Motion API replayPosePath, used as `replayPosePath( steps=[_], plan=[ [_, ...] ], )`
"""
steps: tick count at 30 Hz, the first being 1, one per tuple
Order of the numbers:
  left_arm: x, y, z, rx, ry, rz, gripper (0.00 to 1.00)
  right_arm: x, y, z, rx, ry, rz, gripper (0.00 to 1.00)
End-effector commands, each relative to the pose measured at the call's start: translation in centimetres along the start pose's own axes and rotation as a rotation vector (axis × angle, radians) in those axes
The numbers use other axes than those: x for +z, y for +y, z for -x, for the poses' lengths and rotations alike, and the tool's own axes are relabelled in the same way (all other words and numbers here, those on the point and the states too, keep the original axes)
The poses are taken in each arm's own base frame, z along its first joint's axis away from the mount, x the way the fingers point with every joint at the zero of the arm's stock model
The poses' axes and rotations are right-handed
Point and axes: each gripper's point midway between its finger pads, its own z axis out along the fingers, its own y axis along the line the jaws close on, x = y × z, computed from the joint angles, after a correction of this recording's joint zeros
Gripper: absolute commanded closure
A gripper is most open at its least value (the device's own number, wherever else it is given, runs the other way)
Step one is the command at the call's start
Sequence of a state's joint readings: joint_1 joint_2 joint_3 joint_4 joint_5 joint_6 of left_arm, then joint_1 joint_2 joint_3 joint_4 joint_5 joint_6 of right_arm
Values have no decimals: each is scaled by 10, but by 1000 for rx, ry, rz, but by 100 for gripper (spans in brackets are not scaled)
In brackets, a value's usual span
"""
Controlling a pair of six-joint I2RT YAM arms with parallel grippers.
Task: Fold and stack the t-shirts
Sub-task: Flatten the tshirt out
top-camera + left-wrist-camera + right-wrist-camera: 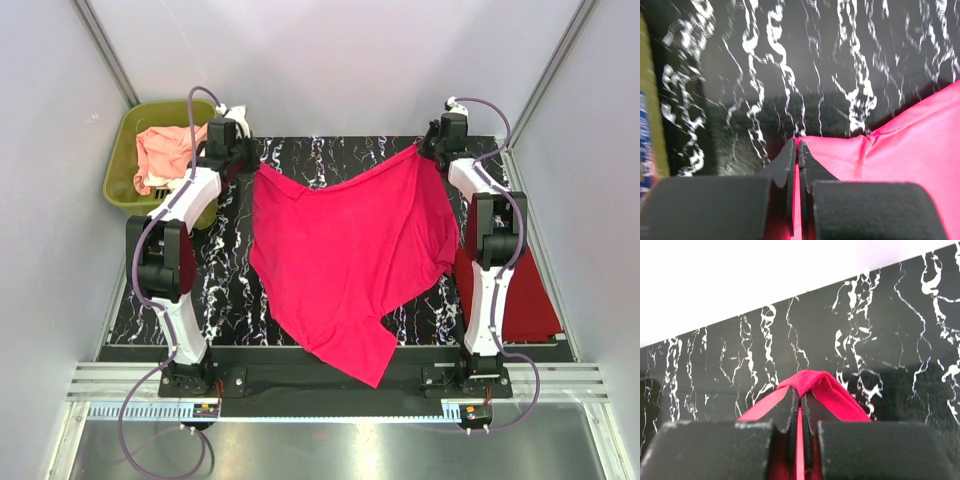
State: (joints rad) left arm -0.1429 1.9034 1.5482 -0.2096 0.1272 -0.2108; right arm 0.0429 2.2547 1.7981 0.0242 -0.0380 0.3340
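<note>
The hot pink t-shirt [345,255] hangs spread over the black marbled table [330,160], its lower end reaching the front edge. My left gripper [250,160] is shut on its far left corner; in the left wrist view the cloth [890,150] is pinched between the fingers [787,160]. My right gripper [425,150] is shut on its far right corner, a fold of hem [815,382] showing above the fingertips [790,402]. The darker red t-shirt [535,300] lies at the right edge. The peach-pink t-shirt [165,150] lies in the tub, with white cloth [235,112] at its rim.
The olive-green tub [130,150] stands at the back left, on the table's corner; its wall shows in the left wrist view [652,125]. White walls close in the back and both sides. A metal rail [330,380] runs along the front edge.
</note>
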Motion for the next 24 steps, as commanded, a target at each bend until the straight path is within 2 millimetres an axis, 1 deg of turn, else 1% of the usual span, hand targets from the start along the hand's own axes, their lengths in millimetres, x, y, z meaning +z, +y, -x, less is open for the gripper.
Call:
replayPosePath(
  steps=[1,3,7,10,11,13,14,16,17,19,21,22,24],
  plan=[
    [-4,7,39,11,-77,60,100,3,3,39,-9,-85,2,98],
    [-4,7,43,22,-75,59,100,3,2,44,-2,-98,-4,98],
    [0,9,46,27,-71,71,100,1,-6,48,8,-99,-18,100],
    [-1,10,53,26,-89,83,100,0,-9,49,24,-97,-24,100],
    [-3,9,59,27,-102,84,100,0,-9,51,28,-100,-22,100],
    [-3,10,65,32,-111,94,100,-1,-7,52,34,-99,-16,100],
    [-4,10,73,35,-127,97,100,-1,-5,54,48,-103,-12,100],
    [2,12,74,54,-120,108,100,-1,-4,54,68,-102,-10,100],
    [2,12,81,59,-130,109,100,-2,-2,56,95,-106,-8,100],
    [8,18,83,67,-136,140,100,-2,-1,56,118,-107,-6,100],
    [9,21,90,72,-157,161,100,-2,-1,56,146,-105,-8,100],
    [11,23,91,78,-159,168,100,-3,-4,49,153,-81,-23,100],
    [10,26,98,85,-176,189,100,-2,-3,49,160,-78,-21,100]
  ],
)
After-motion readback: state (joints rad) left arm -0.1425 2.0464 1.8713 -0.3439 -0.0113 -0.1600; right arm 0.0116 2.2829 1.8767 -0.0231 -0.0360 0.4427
